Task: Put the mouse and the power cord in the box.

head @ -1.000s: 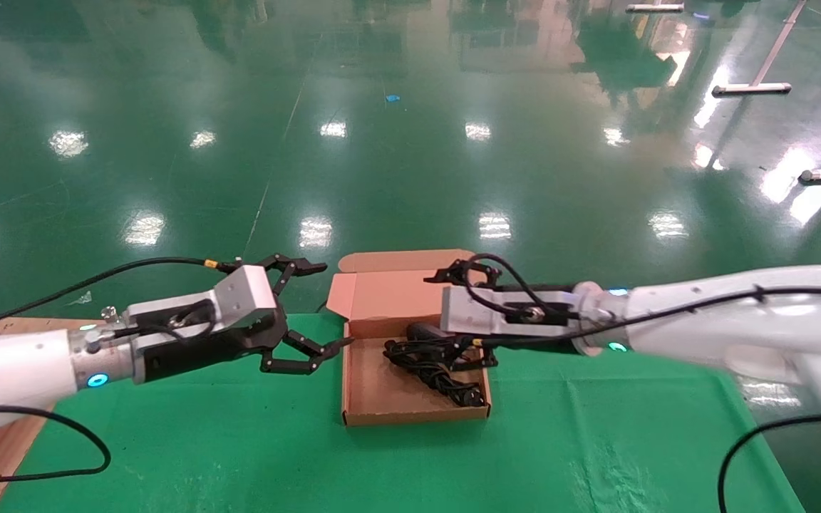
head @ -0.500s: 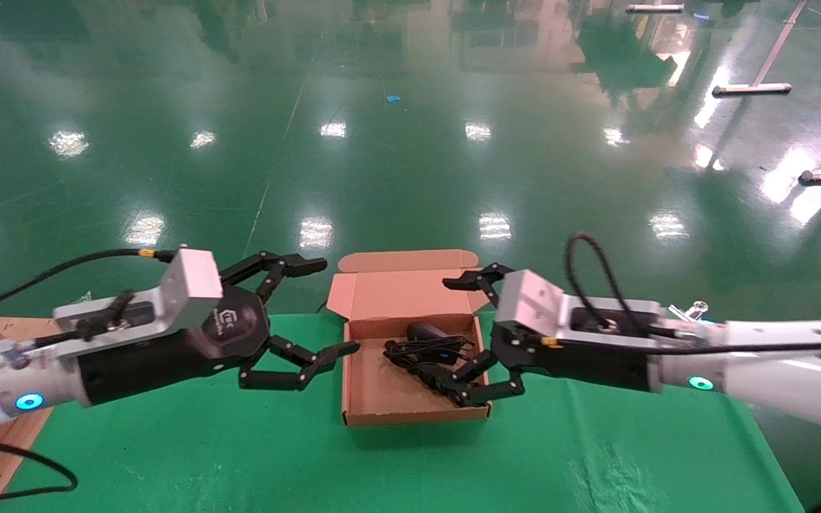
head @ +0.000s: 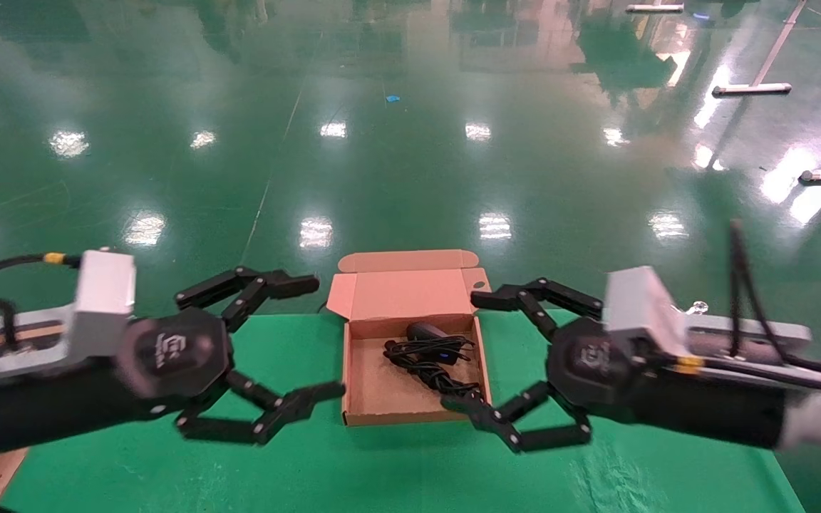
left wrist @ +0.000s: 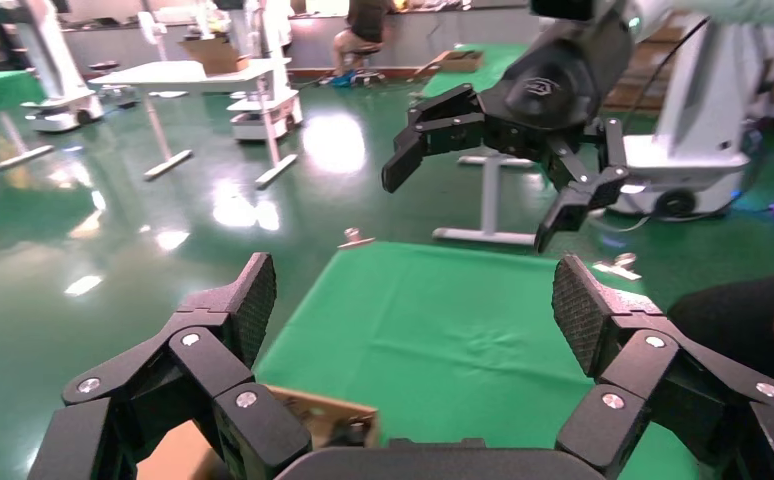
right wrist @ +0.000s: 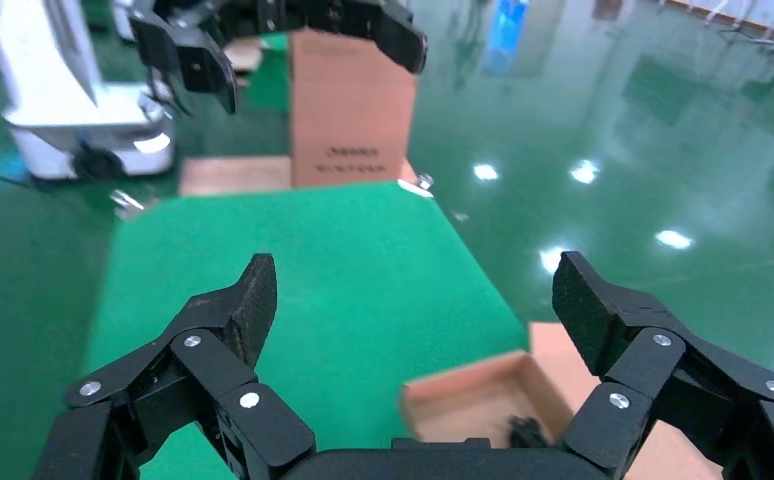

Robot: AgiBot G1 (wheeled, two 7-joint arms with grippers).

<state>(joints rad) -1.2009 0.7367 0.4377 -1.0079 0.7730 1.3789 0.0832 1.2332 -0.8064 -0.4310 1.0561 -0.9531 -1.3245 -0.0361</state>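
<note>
Your mouse (head: 421,330) and cord (head: 430,360) lie in the box (head: 375,388), so hold both wide-open grippers (head: 279,342) (head: 503,356) clear beside it.

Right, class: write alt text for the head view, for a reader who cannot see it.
An open cardboard box on a green table holds a coiled power cord and a black mouse. The left gripper and right gripper flank the box, both open and empty.
</note>
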